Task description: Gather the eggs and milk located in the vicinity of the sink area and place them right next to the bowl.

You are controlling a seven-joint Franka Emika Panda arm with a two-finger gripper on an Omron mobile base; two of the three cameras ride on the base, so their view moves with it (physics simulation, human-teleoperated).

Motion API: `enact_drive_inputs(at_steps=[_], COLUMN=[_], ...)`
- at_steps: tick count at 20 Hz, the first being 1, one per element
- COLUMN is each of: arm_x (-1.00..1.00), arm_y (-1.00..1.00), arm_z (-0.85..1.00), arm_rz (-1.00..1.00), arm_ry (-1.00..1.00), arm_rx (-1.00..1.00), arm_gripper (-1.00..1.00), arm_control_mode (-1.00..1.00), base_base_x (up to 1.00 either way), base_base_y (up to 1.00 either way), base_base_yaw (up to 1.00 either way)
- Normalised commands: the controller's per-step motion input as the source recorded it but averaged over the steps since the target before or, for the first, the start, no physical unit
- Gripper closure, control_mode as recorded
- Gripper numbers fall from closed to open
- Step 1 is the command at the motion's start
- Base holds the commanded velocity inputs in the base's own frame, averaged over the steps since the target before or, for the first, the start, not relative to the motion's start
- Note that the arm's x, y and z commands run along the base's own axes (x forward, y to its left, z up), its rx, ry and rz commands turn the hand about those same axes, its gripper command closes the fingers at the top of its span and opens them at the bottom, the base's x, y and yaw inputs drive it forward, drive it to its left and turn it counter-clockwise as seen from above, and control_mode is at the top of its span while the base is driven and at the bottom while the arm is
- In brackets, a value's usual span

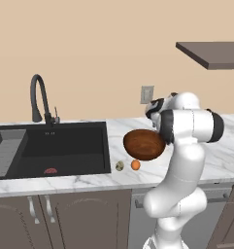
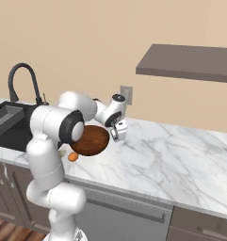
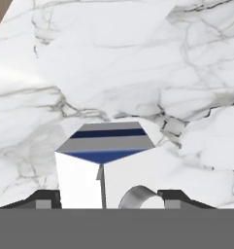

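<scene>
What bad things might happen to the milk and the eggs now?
The milk carton sits between the gripper fingertips above the marble counter; if the hold is weak, it may drop or tip. The speckled egg and orange egg lie close beside the wooden bowl, so a careless swing might knock them rolling.

Two eggs (image 1: 127, 165), one bowl (image 1: 144, 144), seemingly one milk carton (image 3: 105, 163)

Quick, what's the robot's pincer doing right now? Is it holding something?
Pincer: closed on the milk carton, holding it over the marble counter.
</scene>
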Motion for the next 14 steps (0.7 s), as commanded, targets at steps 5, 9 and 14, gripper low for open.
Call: enact_drive_inputs(at_steps=[5,9,14], arm_x=[0.02,0.00,0.00], arm_y=[0.12,0.19,0.24], arm_z=[-0.13,-0.10,-0.24], arm_rz=[0.00,0.00,0.00], arm_ry=[0.18,0.17,0.15], arm_rx=[0.03,0.07,0.04], arm_gripper=[1.00,1.00,1.00], arm_control_mode=[-1.00,-1.00,-1.00], base_base_x=[0.00,0.00,0.00], base_base_y=[0.00,0.00,0.00], base_base_yaw=[0.00,0.00,0.00])
